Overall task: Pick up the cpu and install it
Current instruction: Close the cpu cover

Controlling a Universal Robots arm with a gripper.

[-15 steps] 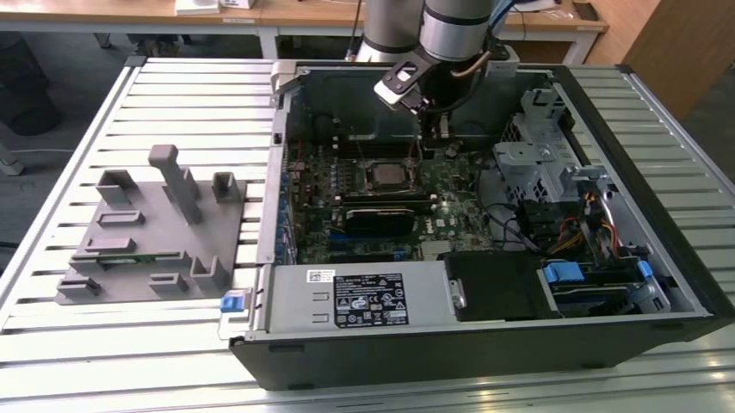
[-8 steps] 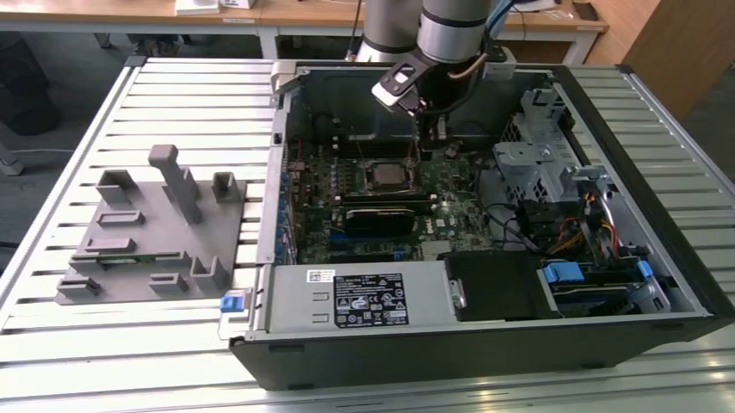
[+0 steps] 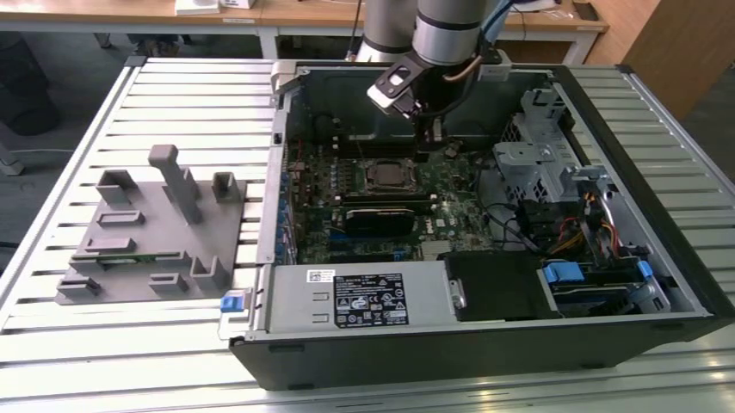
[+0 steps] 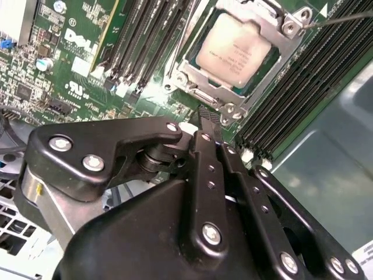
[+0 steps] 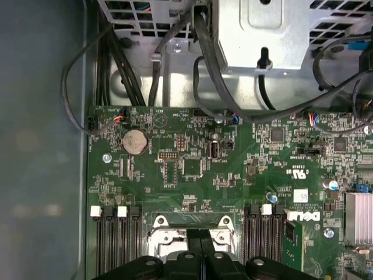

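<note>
Hovering with tool (image 4: 208, 119) pressed together, gripping nothing.
Just beside the cpu (image 4: 236, 49), lying within its socket frame (image 4: 201, 87) on the open computer case's (image 3: 460, 361) motherboard (image 4: 58, 76).

Arm (image 3: 446, 30) hangs in from top centre of the exterior view, hand (image 3: 433, 138) below it, pointing straight down. In both wrist views, fingers (image 4: 201, 169) (image 5: 194, 239) pressed flat together, thin seam only, nothing gripped between them.
</note>
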